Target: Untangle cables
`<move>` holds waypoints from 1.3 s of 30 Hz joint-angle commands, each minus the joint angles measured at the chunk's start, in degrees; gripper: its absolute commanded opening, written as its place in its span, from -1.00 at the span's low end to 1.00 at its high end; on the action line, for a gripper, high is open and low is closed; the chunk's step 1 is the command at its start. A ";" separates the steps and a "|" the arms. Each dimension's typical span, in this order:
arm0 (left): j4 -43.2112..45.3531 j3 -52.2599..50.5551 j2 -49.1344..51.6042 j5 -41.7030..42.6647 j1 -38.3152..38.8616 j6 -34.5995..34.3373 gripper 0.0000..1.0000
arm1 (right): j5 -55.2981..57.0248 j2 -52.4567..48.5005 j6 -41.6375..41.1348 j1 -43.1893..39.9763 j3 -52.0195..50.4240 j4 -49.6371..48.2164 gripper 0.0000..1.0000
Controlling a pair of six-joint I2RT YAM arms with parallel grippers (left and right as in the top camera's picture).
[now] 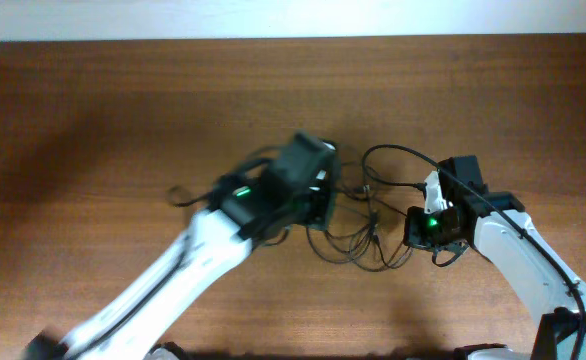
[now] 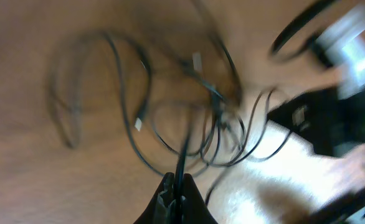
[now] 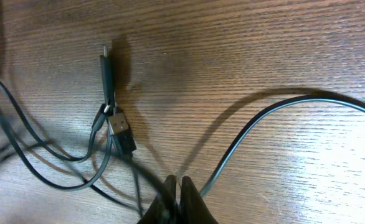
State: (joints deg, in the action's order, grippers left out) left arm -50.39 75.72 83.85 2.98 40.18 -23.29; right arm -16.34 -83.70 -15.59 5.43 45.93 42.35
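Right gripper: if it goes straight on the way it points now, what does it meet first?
Probably bare table. The right gripper, shut on a cable, points between the plugs and that cable's curve; depth is unclear.

A dark brown, fine-grained wooden table (image 1: 93, 110) fills the view — softly lit, a pale strip (image 1: 293, 15) beyond its far edge.

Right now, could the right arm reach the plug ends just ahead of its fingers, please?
Probably yes: the plug ends lie on bare table close ahead of the right gripper, uncovered, though it is shut on a cable.
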 commanded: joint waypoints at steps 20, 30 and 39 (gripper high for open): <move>-2.86 1.57 -32.50 -32.61 -3.50 1.09 -1.00 | 1.18 -0.24 0.61 -0.26 -0.28 0.39 -0.92; 9.81 1.60 -36.26 -35.98 -3.50 0.66 -1.00 | 5.05 -0.26 0.57 -0.26 -0.31 0.00 0.76; 17.64 1.57 -37.53 -33.86 -3.50 0.66 -1.00 | 5.03 -0.26 0.57 -0.26 -0.31 0.02 0.98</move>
State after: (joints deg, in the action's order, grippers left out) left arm -32.32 76.47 46.39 -31.53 37.04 -22.94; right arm -11.84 -83.70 -15.00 5.39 46.04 42.37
